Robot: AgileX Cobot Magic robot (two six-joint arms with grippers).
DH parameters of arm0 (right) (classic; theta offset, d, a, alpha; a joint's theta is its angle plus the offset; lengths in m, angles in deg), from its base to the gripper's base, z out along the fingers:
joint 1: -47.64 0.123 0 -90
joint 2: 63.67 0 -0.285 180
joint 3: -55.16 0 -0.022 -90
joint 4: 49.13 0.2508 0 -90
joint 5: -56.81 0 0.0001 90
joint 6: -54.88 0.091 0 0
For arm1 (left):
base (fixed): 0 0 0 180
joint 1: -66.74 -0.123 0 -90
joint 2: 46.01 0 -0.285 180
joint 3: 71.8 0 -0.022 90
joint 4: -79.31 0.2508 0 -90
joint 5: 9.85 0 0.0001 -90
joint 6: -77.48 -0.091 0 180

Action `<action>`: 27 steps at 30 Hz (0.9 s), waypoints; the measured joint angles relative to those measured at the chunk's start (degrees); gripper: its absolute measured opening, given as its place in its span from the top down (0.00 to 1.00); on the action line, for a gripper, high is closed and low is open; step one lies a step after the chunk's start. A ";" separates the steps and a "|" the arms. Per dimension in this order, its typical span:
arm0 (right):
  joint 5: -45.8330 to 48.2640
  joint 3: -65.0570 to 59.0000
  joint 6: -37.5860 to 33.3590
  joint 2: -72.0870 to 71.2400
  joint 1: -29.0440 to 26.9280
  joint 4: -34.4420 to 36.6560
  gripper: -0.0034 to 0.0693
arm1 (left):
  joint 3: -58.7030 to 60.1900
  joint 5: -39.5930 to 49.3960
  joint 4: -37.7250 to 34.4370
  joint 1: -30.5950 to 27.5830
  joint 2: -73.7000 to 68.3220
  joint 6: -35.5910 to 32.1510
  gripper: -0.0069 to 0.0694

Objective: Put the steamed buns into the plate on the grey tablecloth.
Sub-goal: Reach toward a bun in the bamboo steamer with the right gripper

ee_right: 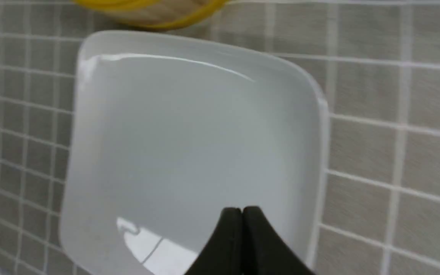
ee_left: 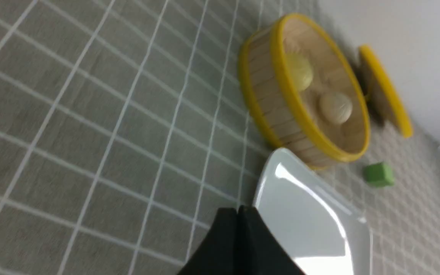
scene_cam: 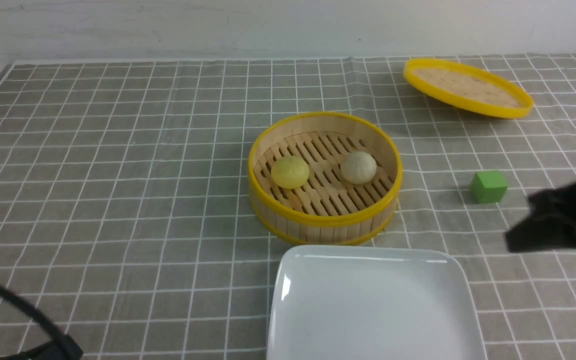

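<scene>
Two steamed buns lie in a round bamboo steamer (scene_cam: 324,222) on the grey tablecloth (scene_cam: 118,175): a pale yellow bun (scene_cam: 290,172) on the left and an off-white bun (scene_cam: 358,167) on the right. Both also show in the left wrist view, yellow (ee_left: 299,71) and off-white (ee_left: 335,108). The white square plate (scene_cam: 368,260) sits empty just in front of the steamer. My right gripper (ee_right: 241,210) is shut and empty above the plate's (ee_right: 319,114) right side; in the front view it is a black blur (scene_cam: 518,240). My left gripper (ee_left: 238,209) is shut and empty, left of the plate (ee_left: 319,214).
A yellow-rimmed steamer lid (scene_cam: 467,87) rests tilted at the back right. A green cube (scene_cam: 488,186) stands right of the steamer, close to my right arm. A black cable (scene_cam: 28,312) of my left arm crosses the near left corner.
</scene>
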 joint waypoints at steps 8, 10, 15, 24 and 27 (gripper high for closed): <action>1.31 23.18 5.64 18.63 9.05 -6.82 0.94 | -5.50 6.65 5.15 0.00 -11.59 -1.69 0.91; 1.58 29.56 8.89 24.21 10.84 -11.27 0.93 | -5.62 6.83 5.38 0.00 -12.95 -1.70 0.91; 4.54 44.95 16.84 38.36 14.40 -23.27 0.80 | -5.62 7.06 5.57 0.00 -14.25 -1.74 0.89; 13.66 68.79 22.43 53.49 16.16 -30.68 0.44 | -5.62 8.31 5.57 0.00 -14.25 -1.74 0.86; 13.97 70.38 22.48 56.22 16.16 -31.43 0.37 | -5.62 8.31 5.57 0.00 -14.25 -1.74 0.86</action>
